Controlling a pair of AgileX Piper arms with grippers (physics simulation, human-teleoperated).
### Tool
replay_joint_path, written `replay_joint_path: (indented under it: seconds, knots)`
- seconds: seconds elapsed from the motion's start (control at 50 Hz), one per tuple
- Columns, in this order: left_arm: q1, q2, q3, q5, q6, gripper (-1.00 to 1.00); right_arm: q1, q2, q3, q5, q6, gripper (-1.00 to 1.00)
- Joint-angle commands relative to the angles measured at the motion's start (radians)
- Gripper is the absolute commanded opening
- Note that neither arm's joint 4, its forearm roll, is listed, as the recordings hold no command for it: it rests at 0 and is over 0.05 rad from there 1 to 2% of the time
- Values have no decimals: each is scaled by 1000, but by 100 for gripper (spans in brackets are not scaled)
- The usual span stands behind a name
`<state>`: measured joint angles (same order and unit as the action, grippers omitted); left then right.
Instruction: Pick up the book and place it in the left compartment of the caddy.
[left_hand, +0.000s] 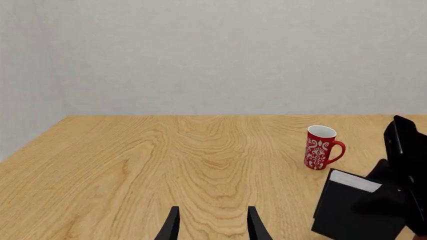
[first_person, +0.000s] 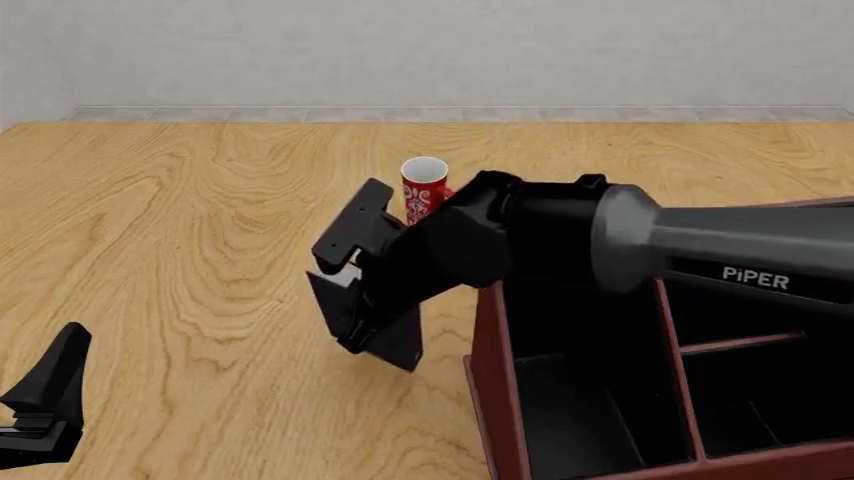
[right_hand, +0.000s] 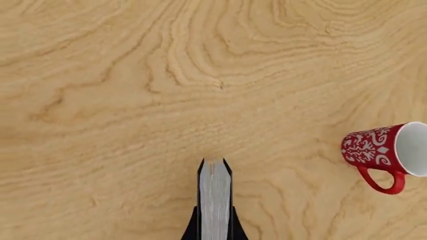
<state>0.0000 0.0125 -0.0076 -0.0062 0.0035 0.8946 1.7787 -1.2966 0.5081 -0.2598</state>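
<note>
Where the right arm crosses the front view, white lettering on its grey forearm reads "PiPER"; no other writing legible. Right jaws (first_person: 350, 285) clamped on the book (first_person: 387, 335), one finger on each cover. Book held off the surface (first_person: 187, 220), tilted, just beside the caddy (first_person: 491, 385) and outside its left wall. Left compartment (first_person: 574, 420) black-lined, nothing seen in it. Caddy sits at the near right corner of the surface.

Red mug (first_person: 423, 188) with white floral pattern stands upright beyond the book, toward the far edge, apart from it.

Right wrist view only: book (right_hand: 215, 200) seen edge-on, white page block between two thin black covers, jaws pressed on both covers; mug (right_hand: 383, 152) off to one side, handle visible.

Left wrist view only: left jaws (left_hand: 212, 225) parted, nothing between them, bare wood ahead; book (left_hand: 353, 205) and right arm seen side-on, mug (left_hand: 321, 147) behind them.

Front view: left jaws (first_person: 47, 400) low at the near left corner, well apart from book and caddy.
</note>
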Motion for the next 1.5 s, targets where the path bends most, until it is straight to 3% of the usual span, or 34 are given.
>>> replay_joint_path:
  seconds: [0.02, 0.52, 0.78, 1.2, 1.36, 1.5]
  knots:
    - [0, -3, 5, -1, -1, 100, 3, -79, -16, 46, 3, -100]
    - [0, -3, 5, -1, -1, 100, 10, -273, -52, 176, 117, -100]
    - [1, -3, 5, -1, -1, 100, 45, -353, -99, 264, 261, -100]
    - [0, -3, 5, -1, -1, 100, 93, -410, -165, 344, 346, -100]
    - [0, -3, 5, -1, -1, 100, 99, -466, -182, 387, 428, -100]
    - [0, -3, 5, -1, -1, 100, 87, -493, -185, 422, 435, -100]
